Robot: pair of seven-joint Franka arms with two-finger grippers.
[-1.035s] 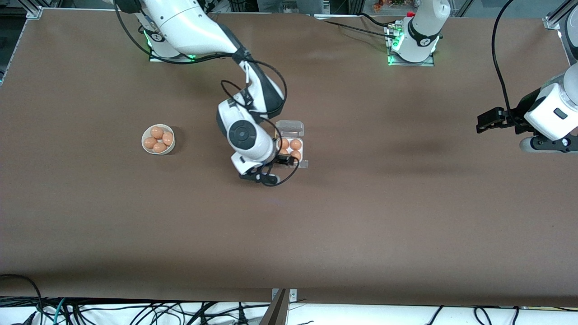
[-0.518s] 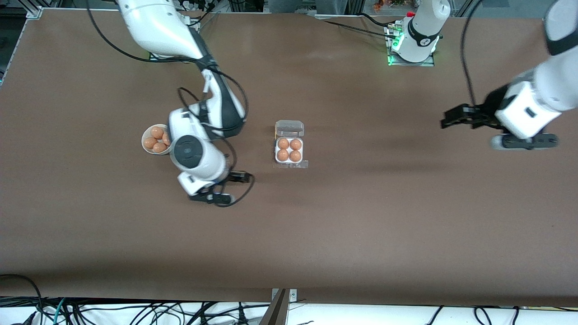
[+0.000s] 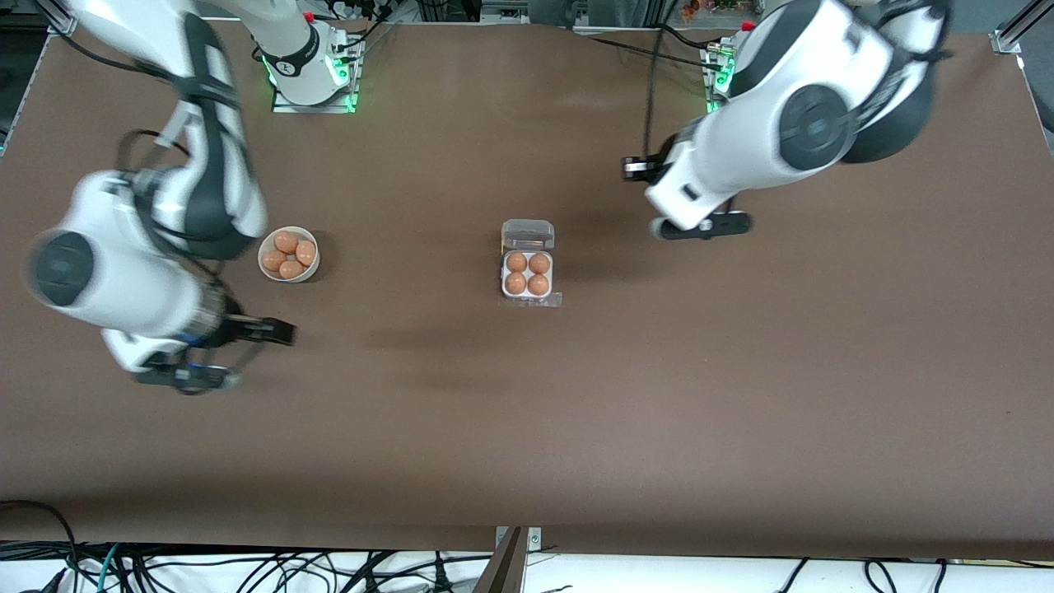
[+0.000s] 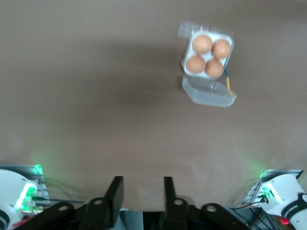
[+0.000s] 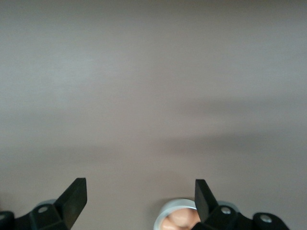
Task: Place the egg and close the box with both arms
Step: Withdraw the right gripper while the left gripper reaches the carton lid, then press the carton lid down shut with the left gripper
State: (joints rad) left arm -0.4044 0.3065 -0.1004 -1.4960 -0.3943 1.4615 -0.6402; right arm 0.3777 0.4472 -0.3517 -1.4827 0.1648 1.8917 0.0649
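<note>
Box: we see the clear egg carton (image 3: 528,274) near the middle of the brown bench (image 3: 741,395), its transparent lid (image 3: 528,234) folded back on the side toward the robot bases. In the left wrist view the carton (image 4: 207,56) shows the same open lid (image 4: 209,92).
Eggs in the box: we count four orange-brown eggs (image 3: 527,273), one in each cell, so every cell is filled.
Bowl: a round white bowl (image 3: 288,254) sits toward the right arm's end of the bench, well apart from the carton, and we see four more eggs (image 3: 289,254) in it.
Left claw: the left claw (image 3: 636,168) hangs over bare bench toward the left arm's end, between the carton and the left arm's base, not touching the carton. In its own wrist view the left claw (image 4: 141,191) shows two black fingers (image 4: 115,191) with a narrow gap between them and nothing in that gap; we see it partly closed, neither spread wide nor pressed together.
Right claw: the right claw (image 3: 276,331) is over bare bench beside the bowl. In its own wrist view the right claw (image 5: 139,196) is spread wide and empty, and the bowl's rim (image 5: 172,211) shows at the edge by one finger (image 5: 207,196).
</note>
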